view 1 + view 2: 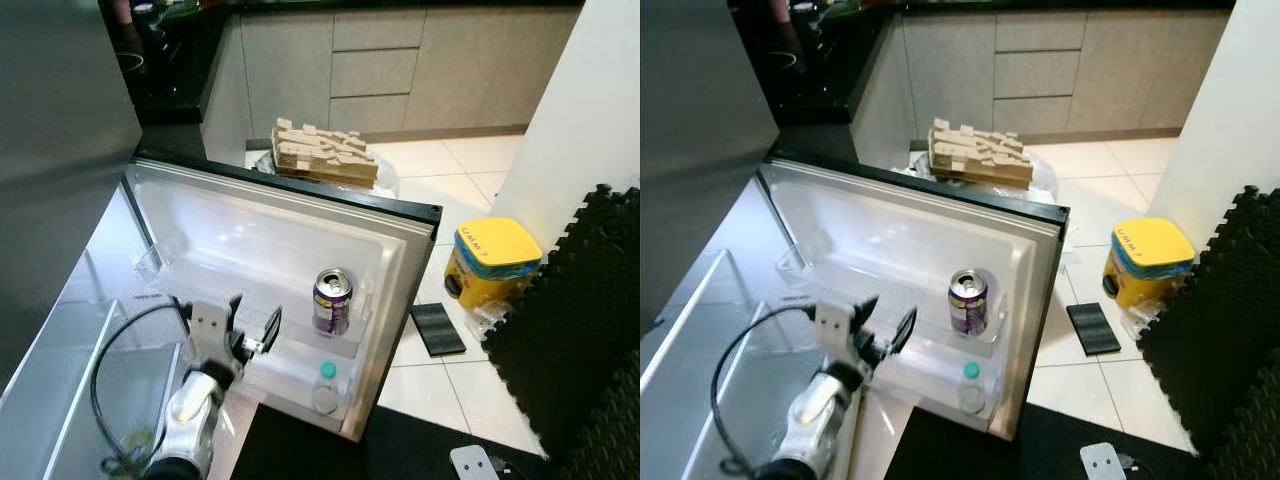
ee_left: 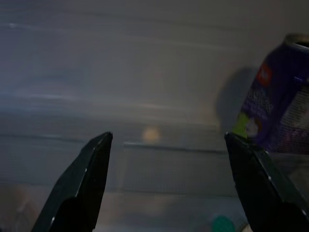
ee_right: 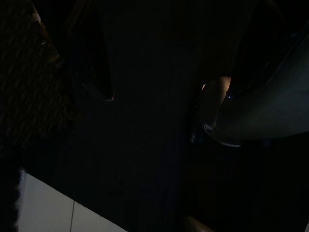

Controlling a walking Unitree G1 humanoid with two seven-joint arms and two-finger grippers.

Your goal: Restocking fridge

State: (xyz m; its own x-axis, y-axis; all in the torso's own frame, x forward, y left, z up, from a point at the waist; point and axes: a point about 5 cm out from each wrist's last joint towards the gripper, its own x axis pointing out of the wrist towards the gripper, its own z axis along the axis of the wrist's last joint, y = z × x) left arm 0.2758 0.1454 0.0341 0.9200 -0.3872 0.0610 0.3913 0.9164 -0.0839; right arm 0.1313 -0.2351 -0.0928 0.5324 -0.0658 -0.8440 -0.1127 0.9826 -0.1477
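The fridge door (image 1: 400, 215) stands swung wide, its white inner side facing up at me. A purple drink can (image 1: 332, 300) stands upright in a clear door shelf. One shelf lower sits a bottle with a teal cap (image 1: 325, 386). My left gripper (image 1: 254, 325) is open and empty, just left of the can, its black fingers (image 1: 271, 327) pointing at the door shelves. In the left wrist view the can (image 2: 280, 104) shows beside one finger and the teal cap (image 2: 223, 224) lies low between them. The right wrist view is very dark.
Clear fridge shelves (image 1: 70, 360) lie at my lower left. A stack of cardboard pieces (image 1: 325, 155) rests on the tiled floor beyond the door. A yellow container (image 1: 490, 260) and a black mat (image 1: 437, 328) sit to the right, next to black foam padding (image 1: 585, 330).
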